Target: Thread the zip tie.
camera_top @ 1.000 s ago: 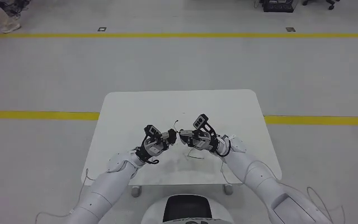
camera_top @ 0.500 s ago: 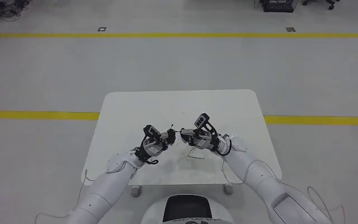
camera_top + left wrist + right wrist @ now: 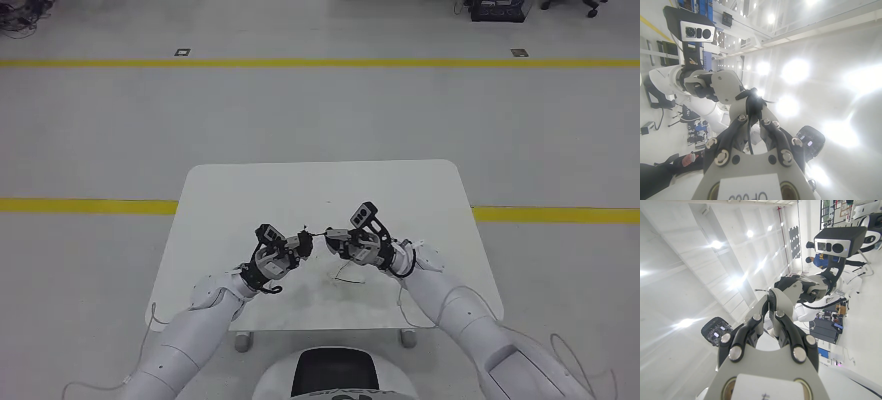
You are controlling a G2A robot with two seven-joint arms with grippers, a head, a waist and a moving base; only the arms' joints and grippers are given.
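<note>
Both grippers hang above the middle of the white table (image 3: 250, 190), facing each other a small gap apart. A thin black zip tie (image 3: 313, 234) spans that gap, running nearly straight between the grippers. My left gripper (image 3: 293, 242) (image 3: 753, 103) is shut on the zip tie, with a black strand (image 3: 749, 136) running back between its fingers. My right gripper (image 3: 334, 239) (image 3: 768, 297) is also shut on the tie. A short tail of the zip tie (image 3: 761, 290) sticks out past its tips, toward the left gripper (image 3: 791, 285).
The table's bare top lies all around the arms. Its far edge is at the back and its front edge is close to the forearms. Yellow floor lines (image 3: 80, 205) run past both sides of the table.
The two grippers have drawn slightly apart, the left one toward the left and the right one toward the right. The stretch of zip tie between them is now longer and straighter.
</note>
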